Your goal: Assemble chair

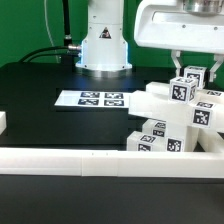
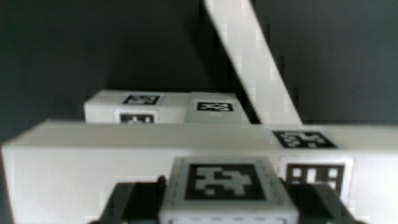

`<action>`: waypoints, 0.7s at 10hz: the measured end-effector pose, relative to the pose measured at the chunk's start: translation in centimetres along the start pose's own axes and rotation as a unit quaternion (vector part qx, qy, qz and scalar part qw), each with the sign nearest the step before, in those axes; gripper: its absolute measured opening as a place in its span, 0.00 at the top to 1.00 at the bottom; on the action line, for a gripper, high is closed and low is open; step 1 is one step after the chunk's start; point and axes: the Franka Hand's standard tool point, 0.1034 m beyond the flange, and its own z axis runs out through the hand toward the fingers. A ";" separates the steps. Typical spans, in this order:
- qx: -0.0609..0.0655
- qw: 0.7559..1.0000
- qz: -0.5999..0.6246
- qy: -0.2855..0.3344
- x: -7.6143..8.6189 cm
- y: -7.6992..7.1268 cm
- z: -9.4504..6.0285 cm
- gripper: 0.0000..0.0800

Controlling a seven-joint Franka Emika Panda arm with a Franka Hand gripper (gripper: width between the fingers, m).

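Note:
The chair stands partly assembled from white blocky parts with black-and-white tags, at the exterior view's right (image 1: pixel 165 125). My gripper (image 1: pixel 192 66) hangs over the top of the chair. Its dark fingers (image 2: pixel 135 203) press on both sides of a small tagged chair block (image 1: pixel 184 88), whose tag faces the wrist camera (image 2: pixel 228 184). The gripper (image 2: pixel 226 204) is shut on this block. Below the block lies a wide white chair part (image 2: pixel 107 150) with tags on its edge. A second tagged part (image 2: pixel 169 103) lies beyond it.
The marker board (image 1: pixel 100 98) lies flat on the black table in front of the robot base (image 1: pixel 104 45). A long plain white border rail (image 1: pixel 90 160) runs along the front edge; a rail also crosses the wrist view (image 2: pixel 249 50).

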 end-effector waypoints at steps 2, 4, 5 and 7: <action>0.009 0.996 0.093 -0.004 0.0 -0.1 0.0 0.64; 0.010 0.991 0.136 -0.003 0.0 -0.2 0.0 0.64; 0.009 0.993 0.120 -0.003 0.1 -0.2 0.0 0.53; 0.011 0.997 0.071 0.000 0.3 -0.4 -0.2 0.31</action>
